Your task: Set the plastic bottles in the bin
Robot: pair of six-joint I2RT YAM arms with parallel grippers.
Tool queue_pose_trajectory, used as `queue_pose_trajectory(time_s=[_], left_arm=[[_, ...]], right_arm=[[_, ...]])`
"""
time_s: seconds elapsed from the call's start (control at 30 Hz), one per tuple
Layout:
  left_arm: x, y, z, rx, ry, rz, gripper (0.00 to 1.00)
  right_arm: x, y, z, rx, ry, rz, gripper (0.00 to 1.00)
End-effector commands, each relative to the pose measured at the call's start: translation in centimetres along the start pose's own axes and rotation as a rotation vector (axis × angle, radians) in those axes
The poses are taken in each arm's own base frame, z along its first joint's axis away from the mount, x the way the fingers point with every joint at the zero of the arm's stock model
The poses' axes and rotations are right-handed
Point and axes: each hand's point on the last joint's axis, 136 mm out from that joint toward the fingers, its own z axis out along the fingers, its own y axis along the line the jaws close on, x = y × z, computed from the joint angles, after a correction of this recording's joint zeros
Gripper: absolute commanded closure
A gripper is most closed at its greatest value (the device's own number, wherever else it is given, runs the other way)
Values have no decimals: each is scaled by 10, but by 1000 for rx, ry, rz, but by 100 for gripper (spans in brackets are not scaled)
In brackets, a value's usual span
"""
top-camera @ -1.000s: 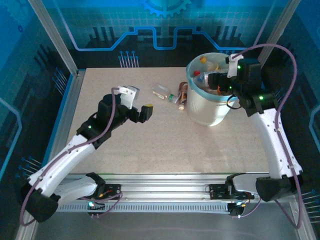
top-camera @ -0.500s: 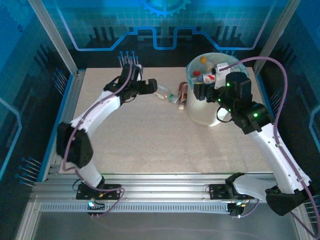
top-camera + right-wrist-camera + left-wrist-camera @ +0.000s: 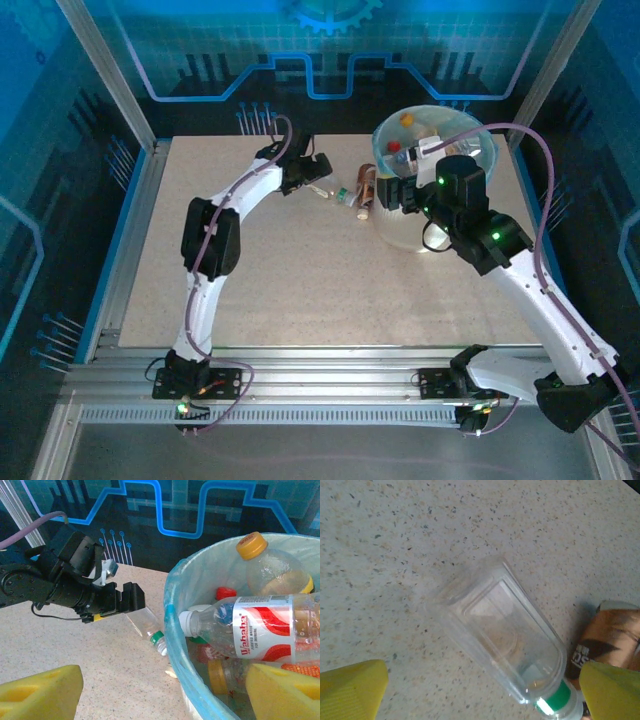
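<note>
1 clear bottle (image 3: 497, 635) w/ green cap (image 3: 555, 698), flat on table (image 3: 385, 525).

A clear bottle (image 3: 500, 635) lies on the speckled table (image 3: 395, 540) — green-collared neck beside a brown-labelled bottle (image 3: 610, 640).

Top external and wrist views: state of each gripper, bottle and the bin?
bin: upright, lined, holding bottles
clear bottle: lying on table, not gripped
brown-label bottle: lying on table
red-label bottle: lying in bin, white cap on
left gripper: open, above clear bottle
right gripper: open, by bin rim
</note>
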Motion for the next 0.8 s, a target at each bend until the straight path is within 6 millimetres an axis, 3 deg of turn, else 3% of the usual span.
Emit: queue_pose_trajectory(time_s=[0.0, 0.2, 0.43, 0.77], left_arm=[[-3, -8, 9, -4, 2, -69, 1], [-5, -7, 35, -30, 0, -95, 1], [9, -15, 59, -5, 48, -96, 5], [15, -14, 53, -16, 60, -43, 26]], right_arm=[[-7, 1, -6, 6, -44, -25, 14], [-1, 6, -4, -28, -32, -17, 14], [1, 8, -4, -40, -28, -16, 13], [-3, 8, -15, -47, -53, -10, 13]])
